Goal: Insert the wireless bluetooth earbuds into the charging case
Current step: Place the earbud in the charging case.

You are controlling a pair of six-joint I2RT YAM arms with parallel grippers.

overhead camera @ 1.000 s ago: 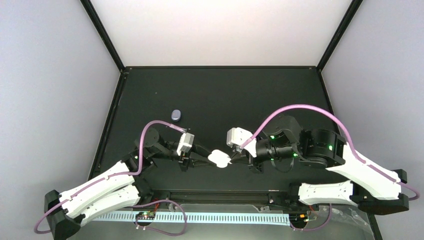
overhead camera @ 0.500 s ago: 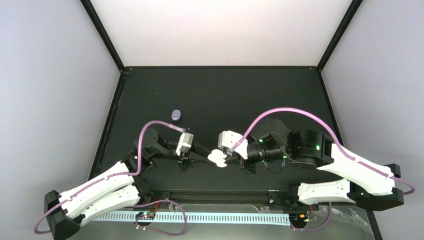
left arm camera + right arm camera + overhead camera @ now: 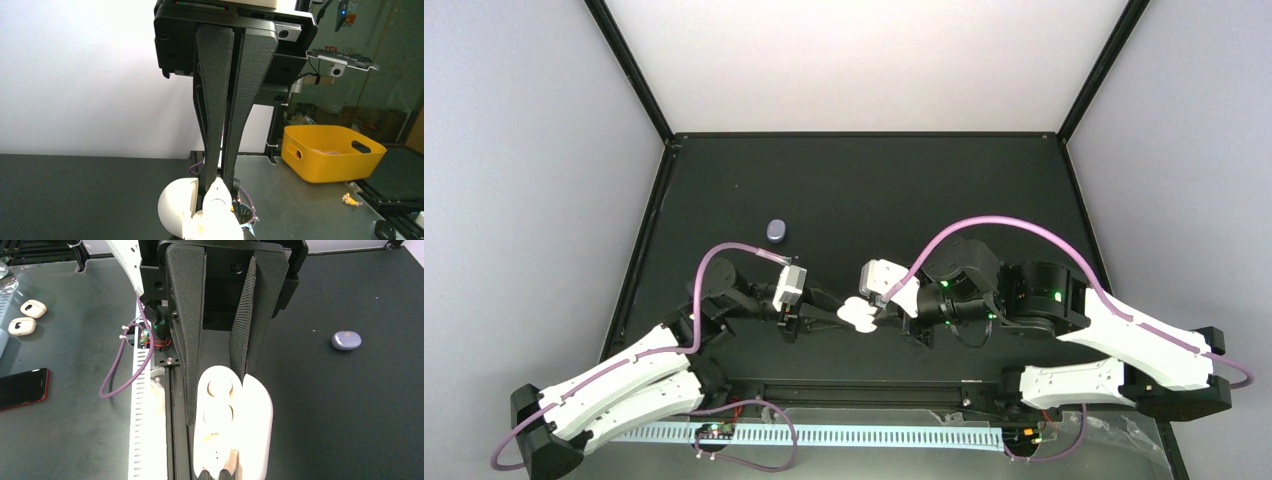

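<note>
The right gripper is clamped on the open white charging case, steadying it above the table, mid near edge; the left gripper, shut on an earbud, noses the case, probably inserting it.

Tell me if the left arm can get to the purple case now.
Probably not yet: the left gripper is shut on an earbud at the open white case. Otherwise the purple case lies on bare mat just beyond that arm, nothing between.
</note>
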